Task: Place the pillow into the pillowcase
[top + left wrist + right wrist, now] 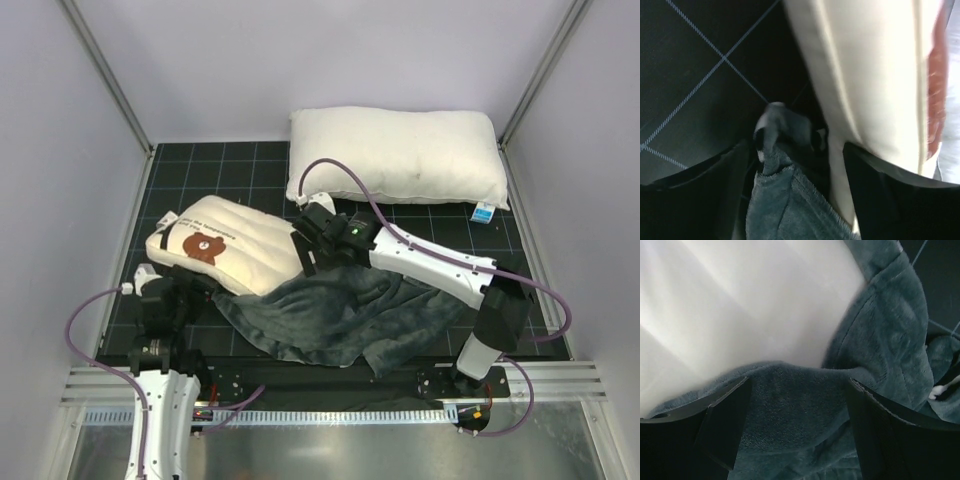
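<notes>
The cream pillow [235, 250] with the brown bear face lies at the left middle of the mat, its near right end resting on the pillowcase [345, 315]. The pillowcase is crumpled with its dark grey face up; no stripes show. My left gripper [188, 290] is open at the pillow's near left edge; in the left wrist view its jaws [795, 150] stand wide around a grey pillowcase corner [785, 200] and the pillow's edge [865, 75]. My right gripper [305, 250] is open at the pillow's right end; its jaws [799, 385] straddle a pillowcase fold [795, 405] below the pillow [740, 305].
A larger plain white pillow [395, 155] lies at the back right with a small blue-and-white tag [484, 212] at its near corner. The black gridded mat [200, 165] is fenced by white walls and metal posts. A purple cable loops over the right arm.
</notes>
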`<state>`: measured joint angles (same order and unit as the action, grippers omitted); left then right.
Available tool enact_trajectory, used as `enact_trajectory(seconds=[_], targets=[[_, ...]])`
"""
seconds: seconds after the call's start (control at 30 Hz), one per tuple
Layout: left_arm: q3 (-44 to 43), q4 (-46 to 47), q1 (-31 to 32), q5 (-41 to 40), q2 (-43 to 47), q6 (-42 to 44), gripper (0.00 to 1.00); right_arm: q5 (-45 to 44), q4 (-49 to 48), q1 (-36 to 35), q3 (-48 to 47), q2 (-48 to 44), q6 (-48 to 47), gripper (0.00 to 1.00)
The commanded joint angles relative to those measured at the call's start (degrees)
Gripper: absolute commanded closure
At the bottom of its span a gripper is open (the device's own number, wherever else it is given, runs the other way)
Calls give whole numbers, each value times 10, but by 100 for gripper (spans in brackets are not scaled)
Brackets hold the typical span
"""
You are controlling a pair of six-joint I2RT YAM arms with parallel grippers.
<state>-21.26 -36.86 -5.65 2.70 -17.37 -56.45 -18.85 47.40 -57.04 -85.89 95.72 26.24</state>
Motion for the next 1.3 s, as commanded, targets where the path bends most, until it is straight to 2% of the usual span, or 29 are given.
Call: enact_trajectory(seconds=[0.0,0.07,0.13,0.17,0.23,0.27,0.3,0.4,0.5,0.6,0.63,0.67,0.8,0.9,0.97,1.03,1.1,1.13,1.17,1.2,1.23,1.27], targets=[[-27,29,-2,-1,-4,-8,16,-30,40,-5,-2,24,44,18],[-32,13,-2,-22,4,-13,1,-34,48,-5,-2,36,49,20],[-39,6,-2,-51,17,-22,0,-34,51,-5,-8,56,50,30],[-45,-4,-2,-77,20,-23,0,-35,49,-5,-12,61,50,54],[-81,-26,-3,-114,17,-12,0,-37,32,-5,-23,72,47,68],[-99,-37,-2,-137,15,-7,0,-41,28,-5,-31,75,44,80],[-116,-58,-2,-186,12,7,0,-42,24,-5,-40,80,43,83],[-175,-73,-2,-251,-4,20,0,-42,5,-4,-83,88,36,94],[-182,-13,-2,-215,-54,49,0,-25,-18,0,-123,98,29,96],[-179,63,-2,-151,-192,57,0,-21,-28,1,-161,112,30,96],[-186,67,-2,-148,-230,66,0,-18,-33,2,-166,116,31,96],[-206,75,-2,-147,-305,73,0,-15,-39,3,-168,116,31,96],[-237,121,-41,-99,-418,66,0,29,-84,17,-176,123,28,96],[-244,163,-44,-127,-463,50,0,57,-88,25,-201,137,25,96],[-251,168,-44,-180,-486,52,0,66,-84,26,-216,146,21,96],[-264,174,-45,-197,-538,57,0,71,-83,28,-225,154,17,96],[-273,192,-44,-173,-602,56,0,77,-87,28,-222,160,18,96],[-273,197,-43,-131,-625,56,0,86,-88,29,-223,162,16,96],[-271,209,-45,-131,-644,56,2,91,-91,29,-222,166,16,96],[-260,256,-44,-63,-657,58,9,94,-97,31,-225,169,13,96],[-233,290,-45,-8,-675,55,28,100,-99,32,-229,179,11,96],[-210,321,-36,30,-677,45,35,115,-100,34,-237,184,6,96]])
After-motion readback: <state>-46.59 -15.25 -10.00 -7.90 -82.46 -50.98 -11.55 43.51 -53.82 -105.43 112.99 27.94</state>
